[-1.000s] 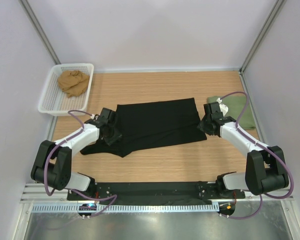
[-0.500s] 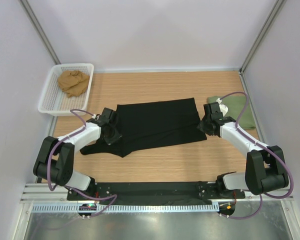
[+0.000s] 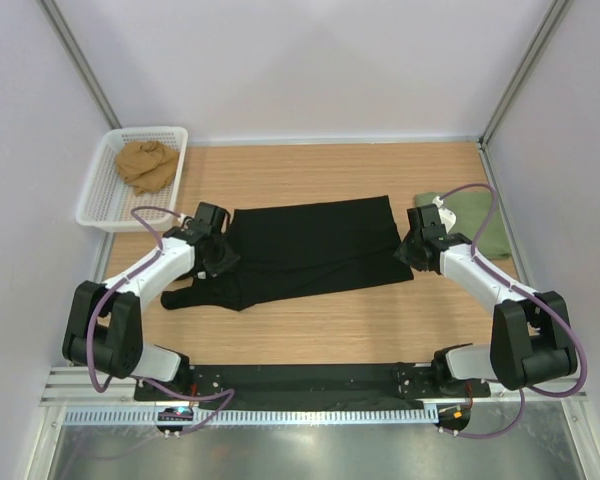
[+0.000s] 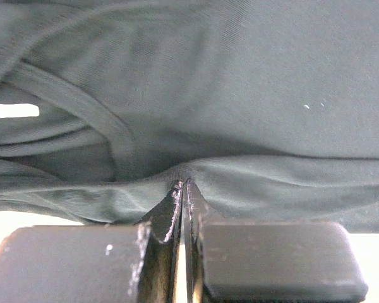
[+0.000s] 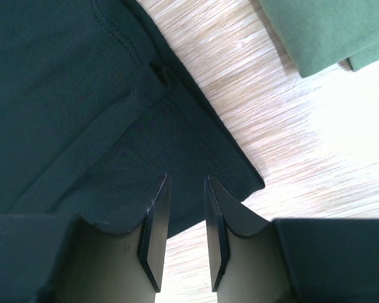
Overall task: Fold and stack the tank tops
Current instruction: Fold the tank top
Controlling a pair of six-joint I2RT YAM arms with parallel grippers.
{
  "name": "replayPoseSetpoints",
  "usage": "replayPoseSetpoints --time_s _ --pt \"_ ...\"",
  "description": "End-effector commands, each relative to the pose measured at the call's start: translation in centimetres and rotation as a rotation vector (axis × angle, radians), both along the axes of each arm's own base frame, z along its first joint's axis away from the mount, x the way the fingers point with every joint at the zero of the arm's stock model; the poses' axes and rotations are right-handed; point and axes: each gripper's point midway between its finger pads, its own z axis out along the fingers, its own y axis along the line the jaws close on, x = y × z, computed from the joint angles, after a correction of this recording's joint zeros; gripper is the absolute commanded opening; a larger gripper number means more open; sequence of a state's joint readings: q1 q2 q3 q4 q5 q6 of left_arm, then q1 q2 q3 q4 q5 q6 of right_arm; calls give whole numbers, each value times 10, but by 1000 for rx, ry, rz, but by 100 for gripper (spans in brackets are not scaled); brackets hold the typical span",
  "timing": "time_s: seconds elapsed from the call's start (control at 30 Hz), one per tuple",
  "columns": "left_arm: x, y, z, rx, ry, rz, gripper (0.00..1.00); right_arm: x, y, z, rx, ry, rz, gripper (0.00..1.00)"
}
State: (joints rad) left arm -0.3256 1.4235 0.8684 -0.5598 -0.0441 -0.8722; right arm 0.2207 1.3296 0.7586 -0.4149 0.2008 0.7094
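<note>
Black tank top (image 3: pixel 315 245) lies spread across the middle of the table (image 3: pixel 310 330). I see the left gripper (image 4: pixel 182 189) pressed together, pinching a raised fold at the top's left end. Right gripper (image 5: pixel 183 214) sits over its right corner, fingers slightly apart, nothing between them. Green tank top (image 3: pixel 480 222) lies folded near the table's right edge, apart from the black one.

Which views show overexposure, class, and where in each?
Left wrist view: the plain black cloth tank top looks washed-out grey, and strips beside the left tool are blown white; right wrist view: the wooden table glares white at right; top view: evenly lit.
</note>
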Motion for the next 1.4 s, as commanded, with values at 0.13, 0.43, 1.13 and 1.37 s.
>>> replayPoseSetpoints --time_s 0.13,0.43,1.13,1.37 --pt "14 19 16 10 -39 27 0 7 -5 5 -29 -28 -6 34" --pt "22 15 30 -17 -66 6 0 28 -1 8 -16 -57 16 41" --pt "32 15 47 4 -84 -15 0 79 9 -7 5 -60 -21 39" --pt "37 20 41 23 -83 2 0 88 -2 2 -36 -82 -80 4"
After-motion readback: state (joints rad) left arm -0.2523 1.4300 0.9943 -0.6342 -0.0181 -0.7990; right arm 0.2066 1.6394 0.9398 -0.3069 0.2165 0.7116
